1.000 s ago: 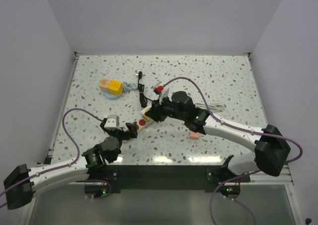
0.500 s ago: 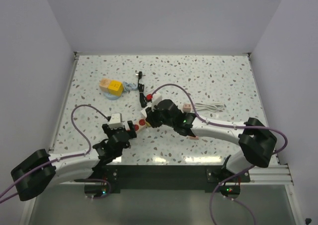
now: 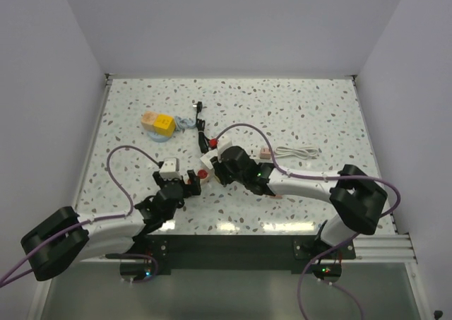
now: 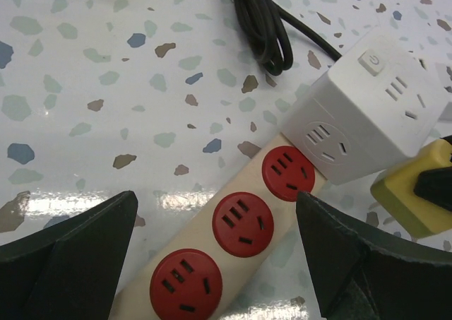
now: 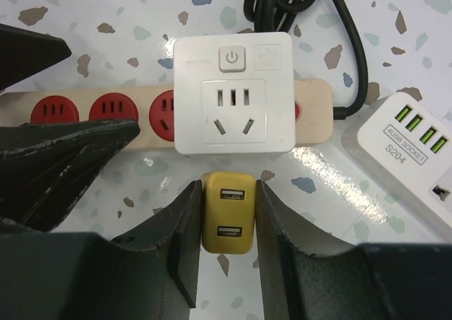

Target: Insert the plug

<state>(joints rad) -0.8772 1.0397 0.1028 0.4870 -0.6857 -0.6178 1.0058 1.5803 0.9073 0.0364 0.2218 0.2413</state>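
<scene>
Bottom centre of the right wrist view, my right claw (image 5: 227, 193) is clamped on the yellow plug (image 5: 227, 210), one finger pressed to each side; the plug sits just below the white cube adapter (image 5: 233, 94), a sliver of table showing between them; that cube is seated on the beige power strip (image 5: 313, 115) with red sockets; low in the left wrist view, my left claw (image 4: 217, 214) is spread wide, straddling the strip's near end; a black cable (image 5: 349, 44) coils at upper right; a white USB strip (image 5: 406, 143) lies at the right edge.
</scene>
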